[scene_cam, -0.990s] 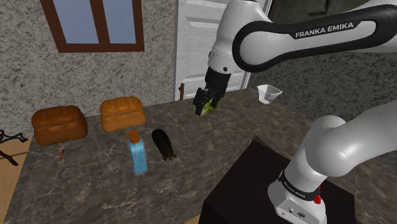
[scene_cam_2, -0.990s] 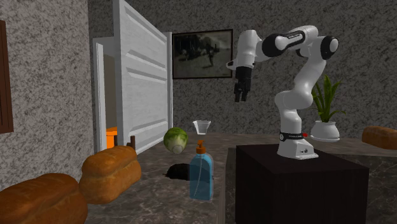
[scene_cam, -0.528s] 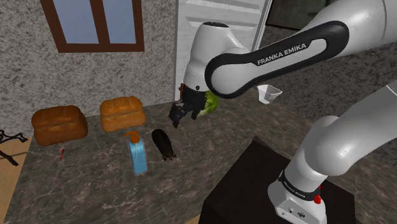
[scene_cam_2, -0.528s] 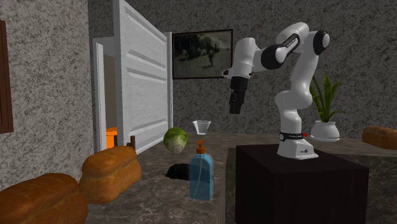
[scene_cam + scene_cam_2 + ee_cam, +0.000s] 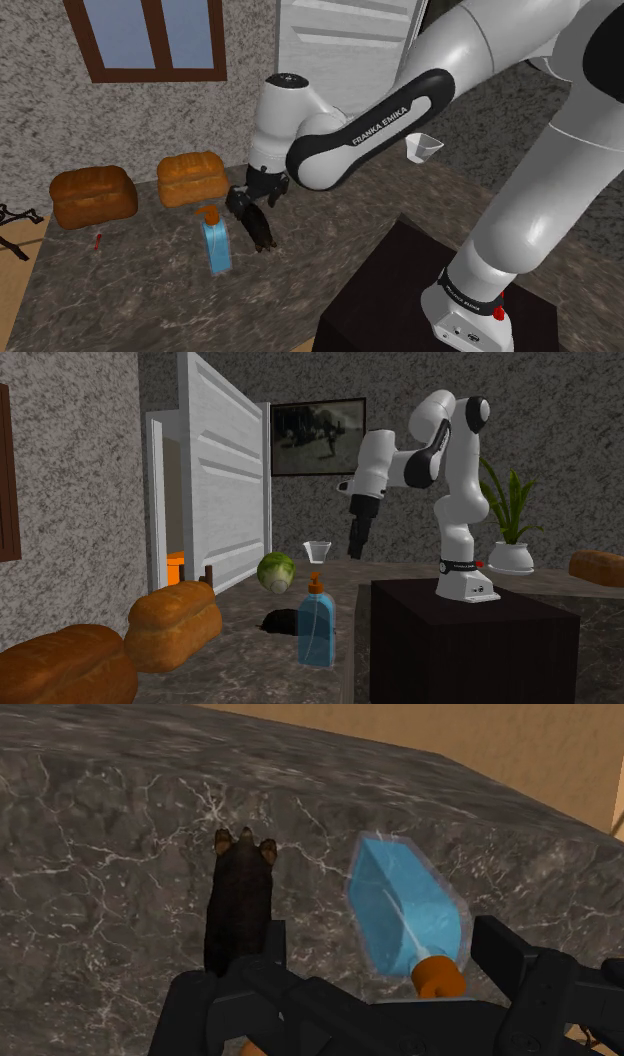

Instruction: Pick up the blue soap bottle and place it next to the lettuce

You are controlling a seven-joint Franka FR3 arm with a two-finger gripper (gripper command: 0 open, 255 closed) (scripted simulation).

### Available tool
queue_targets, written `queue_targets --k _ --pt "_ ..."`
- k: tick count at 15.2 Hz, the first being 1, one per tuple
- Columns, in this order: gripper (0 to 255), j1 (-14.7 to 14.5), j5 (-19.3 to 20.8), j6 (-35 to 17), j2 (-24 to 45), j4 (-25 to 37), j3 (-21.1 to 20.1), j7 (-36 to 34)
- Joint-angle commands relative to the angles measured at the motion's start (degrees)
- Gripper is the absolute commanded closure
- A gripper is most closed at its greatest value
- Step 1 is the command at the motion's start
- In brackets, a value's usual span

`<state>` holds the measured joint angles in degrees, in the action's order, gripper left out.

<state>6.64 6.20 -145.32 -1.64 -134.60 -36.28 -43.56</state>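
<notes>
Claw (image 5: 250, 198) spread, seemingly clear above veined dark countertop (image 5: 130, 300); speckled walls (image 5: 30, 120).

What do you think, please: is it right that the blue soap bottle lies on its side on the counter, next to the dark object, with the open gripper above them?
Not quite: the blue soap bottle stands upright on the counter, as the second exterior view shows. The rest holds: it is next to the dark object, with the open gripper above them.

Arm (image 5: 372, 122): stretched from right edge to centre-left in the shoulder view.
Gripper (image 5: 250, 200): pointed downward, fingers (image 5: 497, 947) held apart.
</notes>
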Motion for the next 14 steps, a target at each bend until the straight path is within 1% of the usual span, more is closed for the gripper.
queue_targets --k 1,3,4,6,8,14 --pt "0 0.0 8.2 -1.5 6.1 3.4 -0.8 -8.0" --pt "0 -1.9 15.5 -1.9 11.7 7.1 0.5 -14.8" --pt "0 -3.3 18.7 -1.9 14.4 9.1 1.6 -17.8" --pt "0 -6.4 23.9 -1.6 19.4 13.4 4.1 -22.8" --pt "0 -9.4 27.9 -1.2 24.0 17.8 6.5 -26.8" --pt "0 -11.4 31.4 -3.4 28.3 19.5 9.2 -29.1"
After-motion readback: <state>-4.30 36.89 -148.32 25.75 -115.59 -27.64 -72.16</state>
